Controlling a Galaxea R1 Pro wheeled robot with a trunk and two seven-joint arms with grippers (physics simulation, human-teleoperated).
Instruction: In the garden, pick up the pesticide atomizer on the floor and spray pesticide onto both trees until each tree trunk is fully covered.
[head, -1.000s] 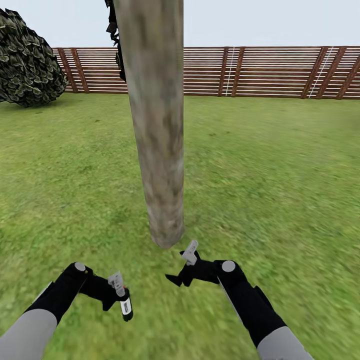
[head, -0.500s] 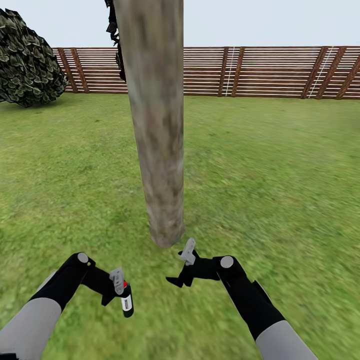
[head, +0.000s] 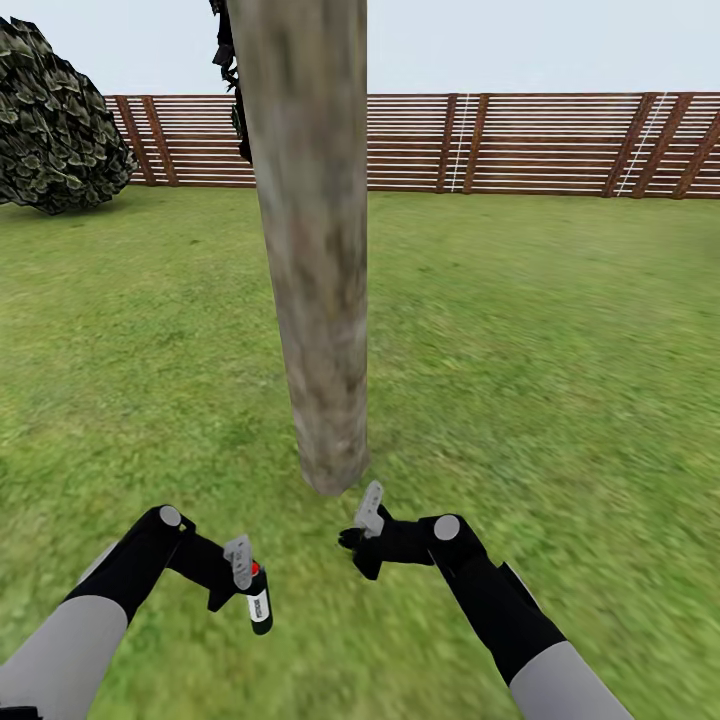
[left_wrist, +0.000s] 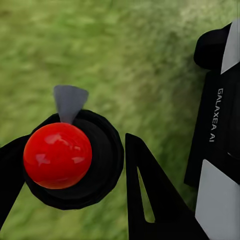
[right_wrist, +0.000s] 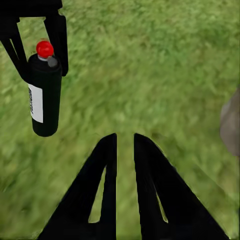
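A thick mottled grey-brown tree trunk rises from the grass floor just ahead of both arms; its edge also shows in the right wrist view. The pesticide atomizer, a slim dark bottle with a red top and pale label, hangs upright in my left gripper, low and left of the trunk's base. Along the left wrist view I look down on the atomizer's red top, with my left gripper shut on it. The atomizer also appears in the right wrist view. My right gripper is nearly shut and empty, right of the bottle.
A brown slat fence closes the garden at the back. A dark leafy bush stands at the far left by the fence. Open lawn spreads to both sides of the trunk. My right forearm shows in the left wrist view.
My left gripper has lifted the atomizer slightly and shifted it a little right. My right gripper has turned and drawn slightly left toward the bottle. The camera has not moved.
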